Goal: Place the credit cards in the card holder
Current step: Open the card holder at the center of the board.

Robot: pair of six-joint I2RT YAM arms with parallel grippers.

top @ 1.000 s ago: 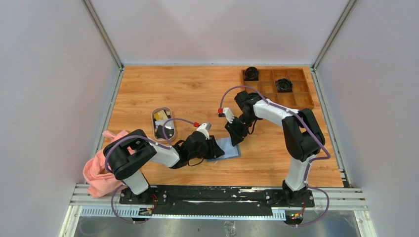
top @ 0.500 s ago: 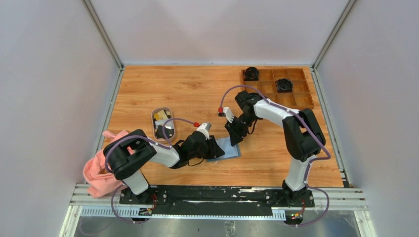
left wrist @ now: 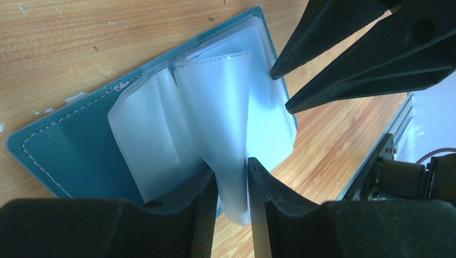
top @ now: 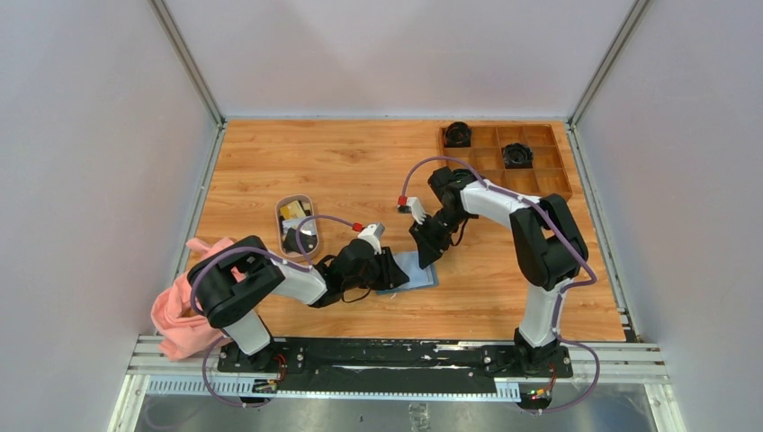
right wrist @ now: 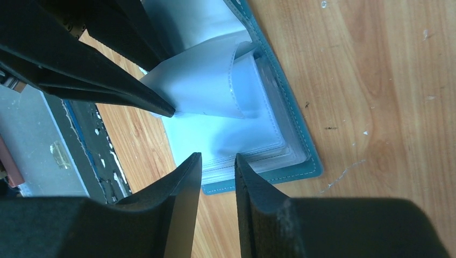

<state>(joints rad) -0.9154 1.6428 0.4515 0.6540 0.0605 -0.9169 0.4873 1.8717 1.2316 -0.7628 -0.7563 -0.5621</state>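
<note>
Status: card holder [left wrist: 64,150] open; left gripper [left wrist: 232,172] pinches clear sleeve [left wrist: 220,107]; right gripper [right wrist: 218,161] slightly parted, empty, beside sleeve stack [right wrist: 242,137]; credit cards [top: 290,212] in dish [top: 278,219], none seen inserted.

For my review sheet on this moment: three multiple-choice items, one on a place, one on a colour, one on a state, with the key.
1. Where on the table is the wooden tray?
A. far right corner
B. near left edge
C. middle of the near edge

2. What colour is the card holder cover?
A. brown
B. teal-blue
C. pink

3. What is the left gripper doing?
A. hanging open over bare wood
B. holding a yellow card
C. shut on a clear pocket of the holder

Key: 1 A, the top view shows it at the back right. 2 B, the left wrist view shows the stitched teal cover. 3 C, its fingers pinch one lifted pocket.
</note>
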